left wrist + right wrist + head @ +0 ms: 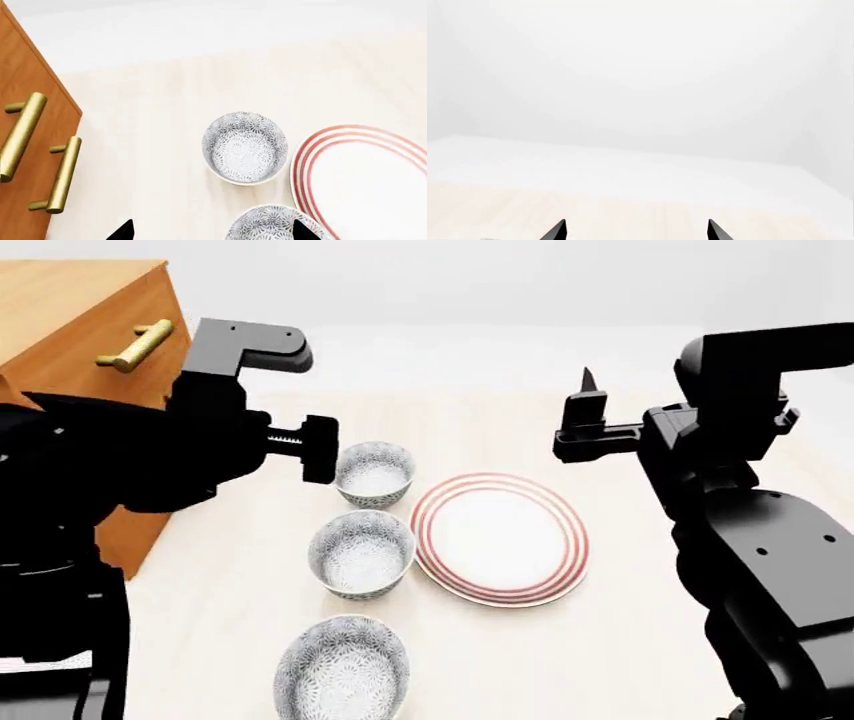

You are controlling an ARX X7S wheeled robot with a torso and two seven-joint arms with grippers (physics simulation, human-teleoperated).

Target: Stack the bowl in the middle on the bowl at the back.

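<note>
We are seeing the bowl in the middle sitting upright, blue-grey patterned, empty. The bowl at the back is standing upright just behind it, matching, apart and empty.

No readable text or labels anywhere

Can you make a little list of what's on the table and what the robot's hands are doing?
back bowl: patterned, upright, empty, farthest in the row
middle bowl: same pattern, empty, on the table, not stacked yet
front bowl: same pattern, empty, nearest the robot
plate: white with red rings, flat, right of the bowls
cabinet: wooden, gold handles, at the left
left gripper: open, holding nothing, above the bowls
right gripper: open, holding nothing, raised, pointing away from the dishes
</note>
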